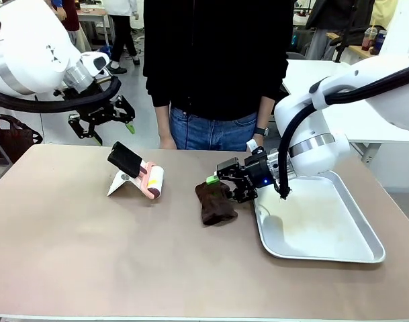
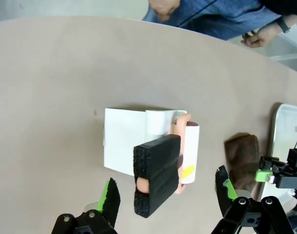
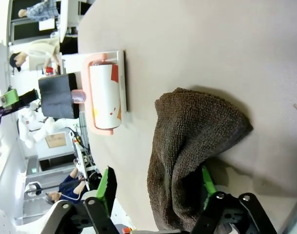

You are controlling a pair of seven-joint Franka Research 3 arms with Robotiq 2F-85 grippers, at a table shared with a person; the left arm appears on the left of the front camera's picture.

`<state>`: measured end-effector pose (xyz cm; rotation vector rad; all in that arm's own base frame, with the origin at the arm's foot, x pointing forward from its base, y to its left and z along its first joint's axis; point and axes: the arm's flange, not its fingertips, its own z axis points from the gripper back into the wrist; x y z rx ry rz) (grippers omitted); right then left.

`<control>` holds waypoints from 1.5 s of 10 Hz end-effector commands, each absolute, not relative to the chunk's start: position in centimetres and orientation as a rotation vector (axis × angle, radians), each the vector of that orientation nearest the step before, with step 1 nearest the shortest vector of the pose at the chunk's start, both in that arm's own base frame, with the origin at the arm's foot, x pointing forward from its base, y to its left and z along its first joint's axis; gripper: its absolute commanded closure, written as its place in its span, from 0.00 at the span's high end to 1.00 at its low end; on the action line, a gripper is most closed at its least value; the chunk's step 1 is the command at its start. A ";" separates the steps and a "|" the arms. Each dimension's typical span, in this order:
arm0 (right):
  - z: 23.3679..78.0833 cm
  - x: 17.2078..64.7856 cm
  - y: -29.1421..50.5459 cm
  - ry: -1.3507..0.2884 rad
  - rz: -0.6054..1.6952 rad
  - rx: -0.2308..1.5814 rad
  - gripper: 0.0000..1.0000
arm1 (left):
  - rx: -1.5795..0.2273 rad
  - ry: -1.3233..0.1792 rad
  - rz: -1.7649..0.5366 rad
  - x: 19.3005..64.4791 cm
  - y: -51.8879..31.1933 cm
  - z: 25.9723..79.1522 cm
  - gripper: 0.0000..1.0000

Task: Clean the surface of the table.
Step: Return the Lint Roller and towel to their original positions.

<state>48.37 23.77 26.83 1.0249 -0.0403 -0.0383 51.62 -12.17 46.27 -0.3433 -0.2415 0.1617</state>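
Observation:
The brownish-taupe table (image 1: pixel 90 255) carries a crumpled dark brown cloth (image 1: pixel 215 205) near its middle. My right gripper (image 1: pixel 225 186) is low over the cloth's right end, open. In the right wrist view its green-padded fingers (image 3: pixel 107 187) stand on either side of the cloth (image 3: pixel 192 141), which lies on the table (image 3: pixel 211 44). A lint roller (image 1: pixel 152 180) with a black foam handle (image 1: pixel 125 159) leans on a white stand, left of the cloth. My left gripper (image 1: pixel 113 131) hangs open above the table's far left; in its wrist view it (image 2: pixel 166 192) is high over the roller (image 2: pixel 187 151) and the table (image 2: pixel 50 73).
A shallow silver tray (image 1: pixel 365 238) lies on the table's right side, next to my right arm. A person in a black top stands at the far edge, hands (image 1: pixel 167 142) hanging by the table. The near left of the table is bare.

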 end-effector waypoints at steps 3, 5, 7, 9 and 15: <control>28.7 48.5 24.5 -0.046 0.016 0.961 1.00 | -0.386 -0.269 0.221 49.6 -9.9 46.9 1.00; 31.2 48.3 25.5 -0.036 0.036 0.825 1.00 | -0.465 -0.269 0.191 48.2 -7.4 47.3 1.00; 34.1 48.2 25.7 -0.008 0.041 0.652 1.00 | -0.602 -0.275 0.170 45.8 -3.9 48.0 1.00; 37.4 47.4 25.6 -0.043 0.024 0.526 1.00 | -0.751 -0.303 0.120 42.0 1.2 48.1 1.00; 38.3 41.4 18.7 -0.065 0.105 1.115 1.00 | -1.227 -0.216 -0.193 39.8 10.7 39.1 1.00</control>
